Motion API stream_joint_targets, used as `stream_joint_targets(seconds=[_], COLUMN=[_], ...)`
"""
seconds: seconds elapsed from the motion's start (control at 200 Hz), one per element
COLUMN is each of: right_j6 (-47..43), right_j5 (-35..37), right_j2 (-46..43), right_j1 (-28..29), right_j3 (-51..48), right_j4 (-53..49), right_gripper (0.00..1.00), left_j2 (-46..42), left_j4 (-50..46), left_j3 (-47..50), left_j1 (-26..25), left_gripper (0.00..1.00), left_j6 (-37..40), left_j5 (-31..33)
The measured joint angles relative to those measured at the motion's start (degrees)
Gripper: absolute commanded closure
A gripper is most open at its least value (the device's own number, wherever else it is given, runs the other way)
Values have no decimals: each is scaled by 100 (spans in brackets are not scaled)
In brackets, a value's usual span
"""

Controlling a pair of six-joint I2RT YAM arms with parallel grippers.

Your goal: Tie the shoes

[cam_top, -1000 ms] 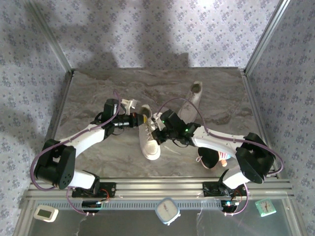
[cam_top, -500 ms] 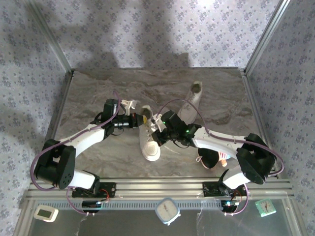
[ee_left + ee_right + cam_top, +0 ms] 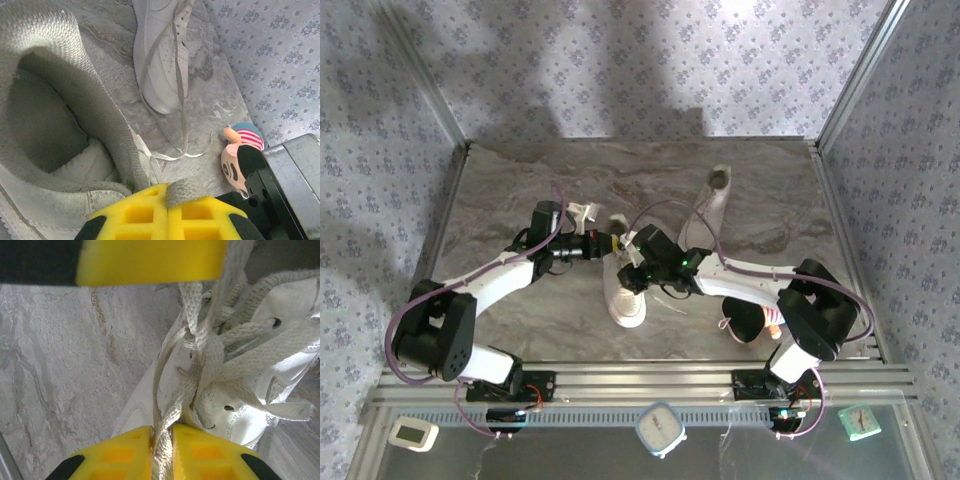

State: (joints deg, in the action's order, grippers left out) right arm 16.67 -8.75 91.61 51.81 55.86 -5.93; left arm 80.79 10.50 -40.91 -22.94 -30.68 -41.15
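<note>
Two white shoes lie on the marble table. The near shoe [image 3: 624,300] points its toe at the arms; its grey opening [image 3: 45,120] and knotted laces [image 3: 202,347] show up close. The far shoe [image 3: 712,200] [image 3: 162,55] lies at the back right with loose laces [image 3: 182,145]. My left gripper [image 3: 611,243] [image 3: 167,192] hangs over the near shoe's heel, shut on a flat lace end [image 3: 186,191]. My right gripper [image 3: 631,262] [image 3: 161,432] sits just beside it over the tongue, pads pressed on a twisted lace strand [image 3: 165,440]. The left gripper's yellow finger [image 3: 150,260] is above.
A small black-and-pink plush toy [image 3: 239,152] [image 3: 772,320] lies on the table right of the shoes, partly under my right arm. Metal frame posts and patterned walls close in the table [image 3: 520,190] on three sides. A rail runs along the near edge.
My right arm has shifted left, bringing its gripper closer to the left one over the near shoe. The left arm and both shoes have stayed put.
</note>
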Motion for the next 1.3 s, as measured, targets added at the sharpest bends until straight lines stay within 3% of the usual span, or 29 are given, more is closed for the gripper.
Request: stream_joint_targets(seconds=[0.485, 0.894, 1.299], right_j6=[0, -2, -2], right_j5=[214, 385, 402], right_j2=[-175, -240, -964], right_j1=[48, 63, 42], right_j3=[-149, -173, -350], right_j4=[-9, -98, -271], right_gripper=[81, 95, 96], left_j2=[2, 2, 2], left_j4=[0, 0, 0], left_j3=[0, 0, 0], left_j1=[0, 0, 0], left_gripper=[100, 100, 100], left_j6=[0, 0, 0], left_j5=[0, 2, 4])
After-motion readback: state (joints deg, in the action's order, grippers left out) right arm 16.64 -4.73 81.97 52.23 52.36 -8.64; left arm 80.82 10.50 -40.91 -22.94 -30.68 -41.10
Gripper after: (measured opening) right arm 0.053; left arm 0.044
